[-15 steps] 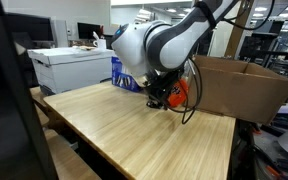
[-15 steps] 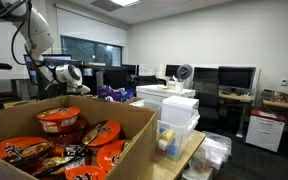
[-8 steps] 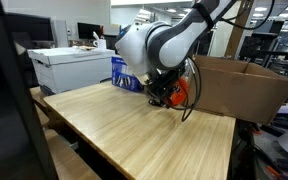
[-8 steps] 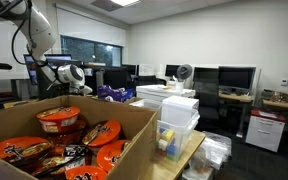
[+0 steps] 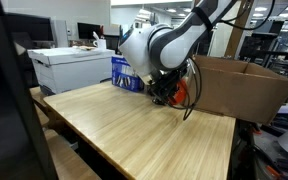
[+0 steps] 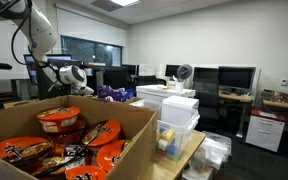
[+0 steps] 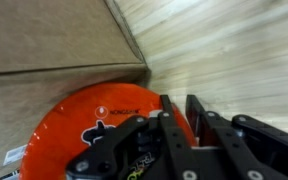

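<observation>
An open office with desks and monitors holds a pale wooden table (image 5: pixel 124 135); in the wrist view its grain runs across the upper right (image 7: pixel 234 45). Over the table's far right part, the black gripper (image 5: pixel 164 98) points down, its two fingers (image 7: pixel 197 112) pressed together with only a sliver between them. They sit at the right edge of a round orange instant-noodle bowl with a printed lid (image 7: pixel 89 130), but whether they pinch its rim cannot be told. In an exterior view the bowl (image 5: pixel 178 92) shows as an orange patch just behind the gripper, low over the table. It lies close against the left wall of a large brown cardboard box (image 5: pixel 239 85), whose side fills the upper left of the wrist view (image 7: pixel 44 40). To the left of the arm, farther back, stands a blue printed bag (image 5: pixel 124 76). Beyond the table's left end is a white lidded storage box (image 5: pixel 69 65). In an exterior view the box (image 6: pixel 134 125) holds more orange noodle bowls (image 6: pixel 59 120).
</observation>
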Motion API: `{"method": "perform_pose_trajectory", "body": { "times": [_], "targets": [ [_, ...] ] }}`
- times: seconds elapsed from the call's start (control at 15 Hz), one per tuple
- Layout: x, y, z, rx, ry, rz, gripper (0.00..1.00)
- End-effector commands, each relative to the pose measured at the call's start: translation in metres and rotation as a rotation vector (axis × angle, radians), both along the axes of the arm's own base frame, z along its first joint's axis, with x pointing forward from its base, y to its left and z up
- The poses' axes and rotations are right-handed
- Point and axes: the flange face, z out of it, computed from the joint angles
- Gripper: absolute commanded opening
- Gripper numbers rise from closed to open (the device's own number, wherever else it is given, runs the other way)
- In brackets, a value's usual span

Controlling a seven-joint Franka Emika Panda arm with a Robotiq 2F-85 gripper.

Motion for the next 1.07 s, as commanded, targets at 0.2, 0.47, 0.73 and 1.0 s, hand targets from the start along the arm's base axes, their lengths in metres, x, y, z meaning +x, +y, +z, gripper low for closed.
{"method": "perform_pose_trajectory", "body": {
  "times": [0.2,0.47,0.73,1.0],
  "targets": [
    [-0.011,-0.011,-0.004,-0.041,0.012,-0.027,0.03],
    [-0.014,-0.009,-0.002,-0.075,0.017,-0.031,0.03],
    [-0.018,-0.001,0.007,-0.1,0.012,-0.027,0.02],
    [-0.02,0.009,0.017,-0.113,-0.002,-0.015,0.02]
  ]
}}
